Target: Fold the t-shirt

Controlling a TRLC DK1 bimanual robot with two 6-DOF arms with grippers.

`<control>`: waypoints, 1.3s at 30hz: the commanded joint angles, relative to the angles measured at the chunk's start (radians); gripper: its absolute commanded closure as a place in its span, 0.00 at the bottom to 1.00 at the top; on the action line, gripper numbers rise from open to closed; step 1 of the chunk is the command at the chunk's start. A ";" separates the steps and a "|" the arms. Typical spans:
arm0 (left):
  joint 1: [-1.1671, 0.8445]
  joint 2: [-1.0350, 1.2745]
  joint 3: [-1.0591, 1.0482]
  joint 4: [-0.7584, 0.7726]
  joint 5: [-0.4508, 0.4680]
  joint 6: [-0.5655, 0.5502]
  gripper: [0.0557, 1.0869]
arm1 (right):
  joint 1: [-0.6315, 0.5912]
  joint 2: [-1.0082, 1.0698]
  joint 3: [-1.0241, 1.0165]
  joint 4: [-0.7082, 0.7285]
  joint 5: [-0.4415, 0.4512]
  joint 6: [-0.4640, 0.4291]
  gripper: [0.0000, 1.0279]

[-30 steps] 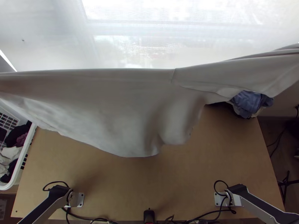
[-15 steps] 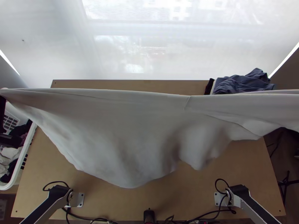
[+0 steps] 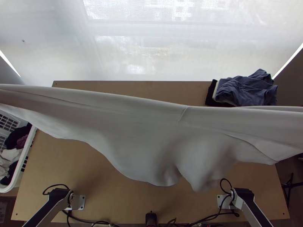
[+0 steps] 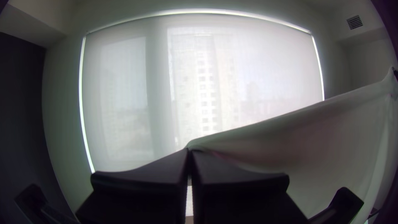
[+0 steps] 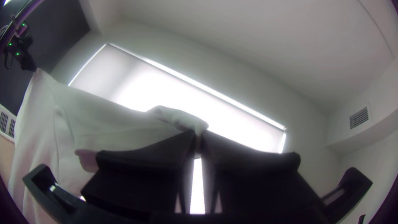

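Note:
The white t-shirt [image 3: 144,132] hangs stretched across the table from side to side in the top view, held up in the air, its lower edge loose and wavy. In the left wrist view my left gripper [image 4: 189,153] is shut on a corner of the t-shirt [image 4: 298,137]. My right gripper [image 5: 198,137] is shut on another end of the t-shirt [image 5: 112,124] in the right wrist view. That view also shows my left gripper [image 5: 31,64] farther off, at the cloth's other end.
A stack of folded clothes [image 3: 246,90], blue on top, lies at the table's back right. At the left a white basket [image 3: 24,162] holds dark and white clothes. The wooden table [image 3: 125,204] shows below the cloth, with cables along its near edge.
The held-up t-shirt has come down the picture, more so at its right side, uncovering the table's back edge and the stack of clothes. Its hem has swung.

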 commanded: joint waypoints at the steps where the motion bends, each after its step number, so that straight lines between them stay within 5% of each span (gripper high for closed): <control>1: 0.036 0.012 0.043 -0.014 0.001 0.014 0.97 | -0.073 0.004 0.002 0.117 -0.050 0.107 0.98; 9: 0.036 -0.062 -0.187 -0.027 0.061 -0.003 0.97 | -0.077 0.047 -0.049 -0.027 -0.115 0.294 0.98; 17: 0.014 -0.027 -0.423 0.169 0.067 0.001 0.97 | -0.067 0.157 -0.158 0.008 -0.133 0.389 0.97; 31: -0.084 0.202 -0.661 0.391 0.069 0.000 0.97 | 0.213 0.392 -0.497 0.032 -0.104 0.357 0.97; 39: -0.057 0.395 -0.742 0.575 0.075 0.008 0.97 | 0.309 0.633 -0.594 0.166 -0.098 0.358 0.97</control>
